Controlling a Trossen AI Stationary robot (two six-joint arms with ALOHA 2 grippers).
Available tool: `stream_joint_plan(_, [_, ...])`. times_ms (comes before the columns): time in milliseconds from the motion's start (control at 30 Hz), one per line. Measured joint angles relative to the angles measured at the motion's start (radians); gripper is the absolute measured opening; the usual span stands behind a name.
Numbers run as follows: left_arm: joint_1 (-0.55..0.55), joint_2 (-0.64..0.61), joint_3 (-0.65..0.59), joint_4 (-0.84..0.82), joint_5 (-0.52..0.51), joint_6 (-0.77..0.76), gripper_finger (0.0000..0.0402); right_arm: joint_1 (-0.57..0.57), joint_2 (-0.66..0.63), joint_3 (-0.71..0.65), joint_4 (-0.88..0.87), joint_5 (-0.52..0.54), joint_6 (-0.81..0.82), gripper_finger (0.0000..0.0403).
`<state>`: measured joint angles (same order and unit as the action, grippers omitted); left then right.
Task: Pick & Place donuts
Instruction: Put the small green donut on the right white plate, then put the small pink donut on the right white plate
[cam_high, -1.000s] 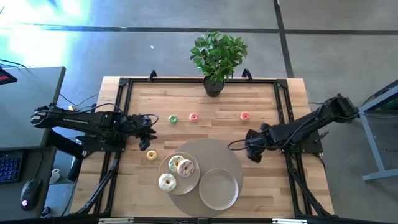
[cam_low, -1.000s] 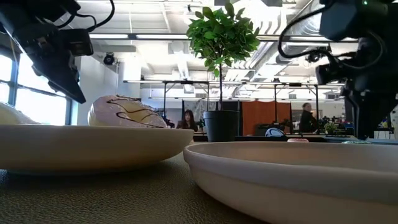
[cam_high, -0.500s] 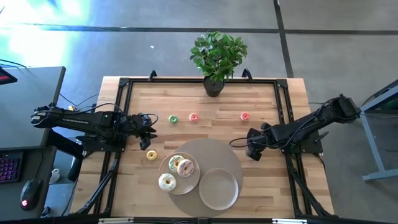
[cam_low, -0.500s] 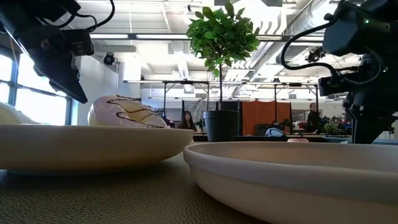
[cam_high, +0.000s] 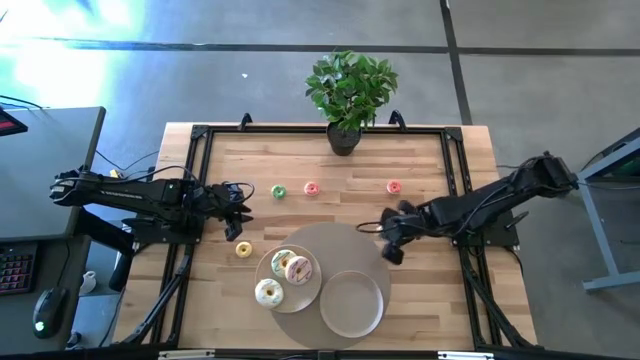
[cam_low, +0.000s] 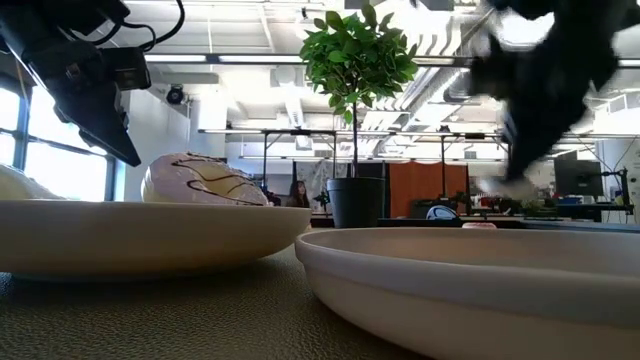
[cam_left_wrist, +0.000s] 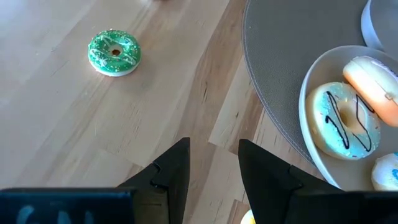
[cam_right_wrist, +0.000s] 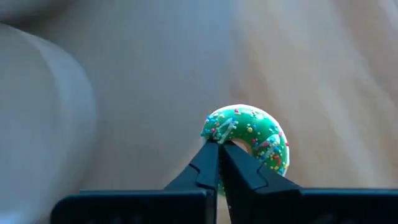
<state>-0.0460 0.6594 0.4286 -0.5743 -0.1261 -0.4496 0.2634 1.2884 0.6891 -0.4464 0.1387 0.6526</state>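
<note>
Pale planked wood is spreading across the table (cam_high: 420, 165) I am watching, with a round grey textured mat (cam_high: 355, 245) lying on it. On that mat two smooth beige plates are sitting: one (cam_high: 288, 290) is carrying three larger iced donuts (cam_high: 297, 269), the other (cam_high: 351, 304) is showing only its bare dish. Four mini donuts are lying on the bare wood: green (cam_high: 279, 191), pink (cam_high: 311, 188), red (cam_high: 394, 186) and yellow (cam_high: 244, 249). My right gripper (cam_high: 390, 245) is hanging at the mat's edge, its fingertips (cam_right_wrist: 219, 163) pinching a green sprinkled mini donut (cam_right_wrist: 252, 138). My left gripper (cam_left_wrist: 214, 163) is hovering over the wood near the yellow donut, fingers slightly parted, gripping nothing.
</note>
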Motion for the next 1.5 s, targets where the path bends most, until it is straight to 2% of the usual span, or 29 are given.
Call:
stream_joint_plan(67, [0.0,0.0,0.0,0.0,-0.004,0.0,0.0135,0.022,0.006,0.004,0.184,-0.047,-0.049,0.0008])
stream_joint_plan(167, [0.0,0.0,0.0,0.0,-0.021,0.0,0.0135,0.076,0.051,0.0,0.461,-0.04,-0.077,0.0011])
stream_joint_plan(267, [0.0,0.0,0.0,0.0,-0.023,0.0,0.0135,0.132,0.148,0.026,0.543,-0.045,-0.05,0.0005])
stream_joint_plan(400, [0.0,0.0,0.0,0.001,-0.024,0.0,0.0135,0.198,0.312,0.161,0.433,-0.067,-0.031,0.0007])
stream_joint_plan(567, [0.0,0.0,0.0,0.007,-0.026,-0.002,0.0135,0.236,0.481,0.372,0.136,-0.092,-0.082,0.001])
stream_joint_plan(667, [0.0,0.0,0.0,0.008,-0.026,-0.004,0.0135,0.244,0.543,0.452,0.021,-0.088,-0.077,0.0014])
stream_joint_plan(767, [0.0,0.0,0.0,0.008,-0.026,-0.004,0.0135,0.243,0.572,0.476,-0.002,-0.102,-0.075,0.0027])
stream_joint_plan(1100, [0.0,0.0,0.0,0.008,-0.026,-0.002,0.0135,0.229,0.561,0.477,-0.009,-0.145,-0.085,0.0117])
stream_joint_plan(1267, [0.0,0.0,0.0,0.008,-0.026,-0.002,0.0135,0.208,0.503,0.477,-0.044,-0.155,-0.087,0.0134])
stream_joint_plan(1367, [0.0,0.0,0.0,0.011,-0.026,-0.003,0.0135,0.191,0.447,0.477,-0.099,-0.09,-0.14,0.0134])
stream_joint_plan(1500, [0.0,0.0,0.0,0.037,-0.02,-0.053,0.0135,0.16,0.363,0.477,-0.24,0.105,-0.213,0.0134])
